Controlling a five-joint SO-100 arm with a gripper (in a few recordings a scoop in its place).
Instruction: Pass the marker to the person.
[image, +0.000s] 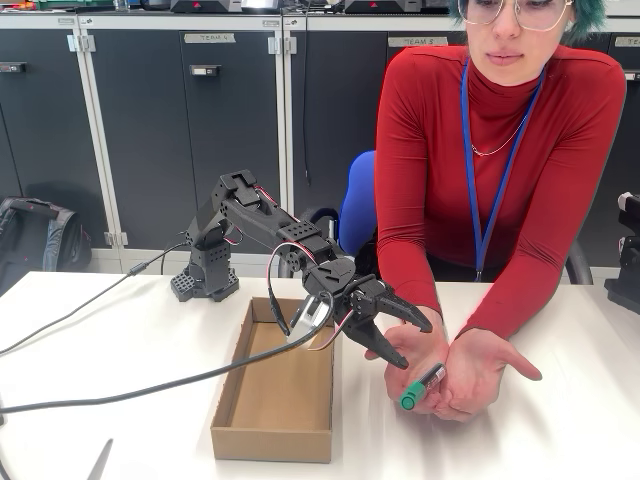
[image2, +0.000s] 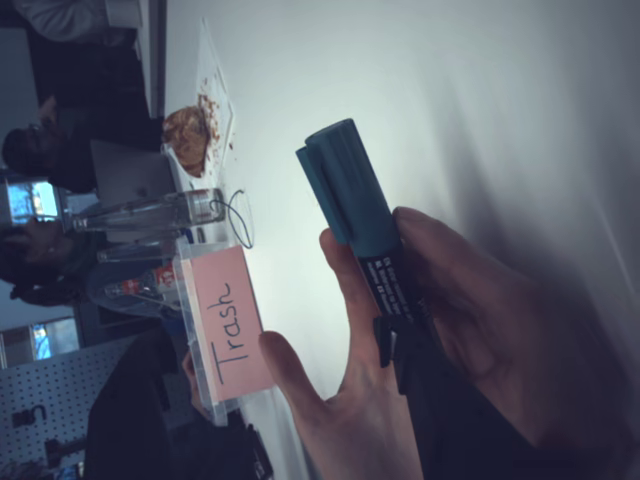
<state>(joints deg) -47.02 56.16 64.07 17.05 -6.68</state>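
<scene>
The marker (image: 422, 387) lies across the person's (image: 500, 150) cupped hands (image: 470, 365) on the table, green cap toward the front. My gripper (image: 415, 343) hovers just above the hands, jaws spread open, with the marker below them and outside the fingers. In the wrist view the marker (image2: 350, 200) rests on the person's palm (image2: 340, 420), cap pointing up in the picture. Its dark barrel runs down into shadow near the bottom. The person sits behind the table at the right, in a red top with a blue lanyard.
An open cardboard box (image: 275, 385) sits on the white table (image: 120, 420) left of the hands. Cables (image: 100, 395) trail across the left side. The arm's base (image: 205, 275) stands at the back. In the wrist view a pink "Trash" label (image2: 225, 330) and a bottle (image2: 150, 212) are behind.
</scene>
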